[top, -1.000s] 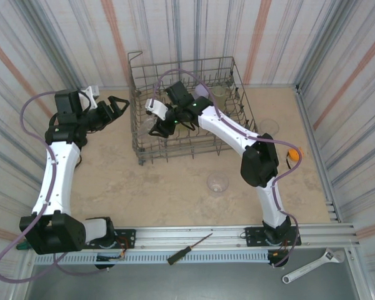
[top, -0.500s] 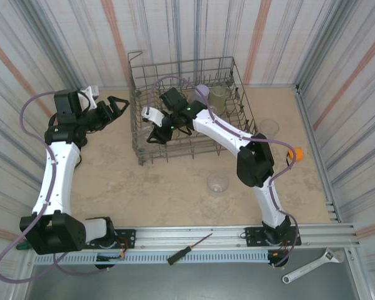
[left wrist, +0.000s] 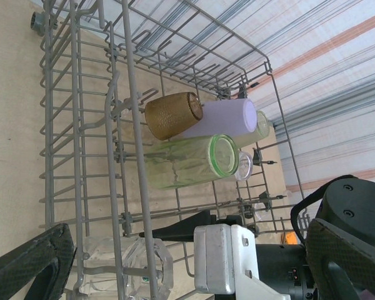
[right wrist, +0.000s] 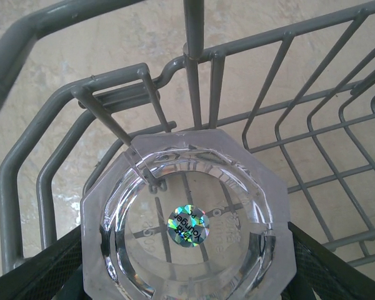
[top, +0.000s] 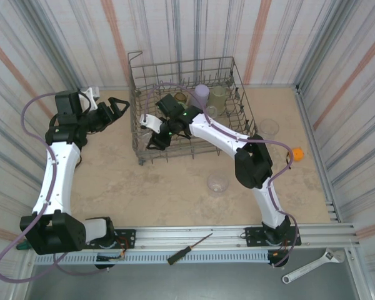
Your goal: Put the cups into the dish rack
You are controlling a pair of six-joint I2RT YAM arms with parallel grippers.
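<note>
The grey wire dish rack (top: pixel 236 78) stands at the back of the table. My right gripper (top: pixel 155 137) reaches into its near-left corner, shut on a clear cup (right wrist: pixel 187 219) that it holds base-up against the corner tines, a finger (right wrist: pixel 40 272) at each side. Deeper in the rack lie an amber cup (left wrist: pixel 174 114), a lilac cup (left wrist: pixel 220 119) and a yellow-green cup (left wrist: pixel 187 161). My left gripper (top: pixel 120 106) hovers open just outside the rack's left wall, holding nothing. Two clear cups stand on the table, one (top: pixel 217 183) in front of the rack and one (top: pixel 268 127) to its right.
A small orange ball (top: pixel 294 153) lies at the right near the wall. A screwdriver (top: pixel 190 247) rests on the near rail and a wrench on the grey surface in front of it. Striped walls close in the table on three sides.
My right gripper has carried the clear cup nearer, down into the rack's near-left corner. The left arm has not moved.
</note>
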